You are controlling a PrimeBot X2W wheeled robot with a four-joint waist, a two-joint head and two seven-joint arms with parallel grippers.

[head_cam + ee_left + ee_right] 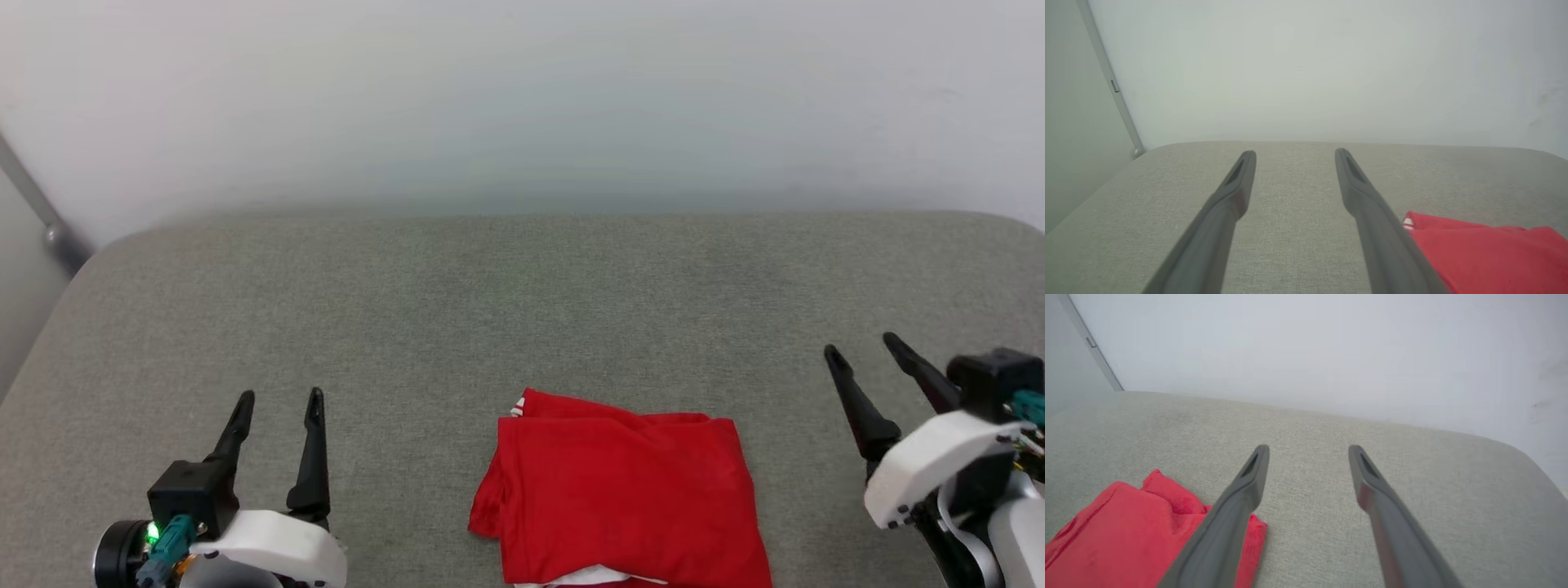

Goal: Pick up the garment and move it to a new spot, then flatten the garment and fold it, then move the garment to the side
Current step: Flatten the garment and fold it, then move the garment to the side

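Garment [620,490] is lying folded at the near edge of the grey fabric pad [490,310], plain red side up. Left gripper [280,395] and right gripper [862,345] are flanking it, clear of the cloth, fingers spread, gripping nothing. White wall [522,98] is backing the far edge, with a metal rail [37,208] slanting at the far-left corner.

A wide, grey woven-fabric padded surface [424,310] with rounded far corners bears a folded red cloth garment [620,490], lying flat near its front edge, right of centre, white striped trim peeking out at the near edge and far-left corner.
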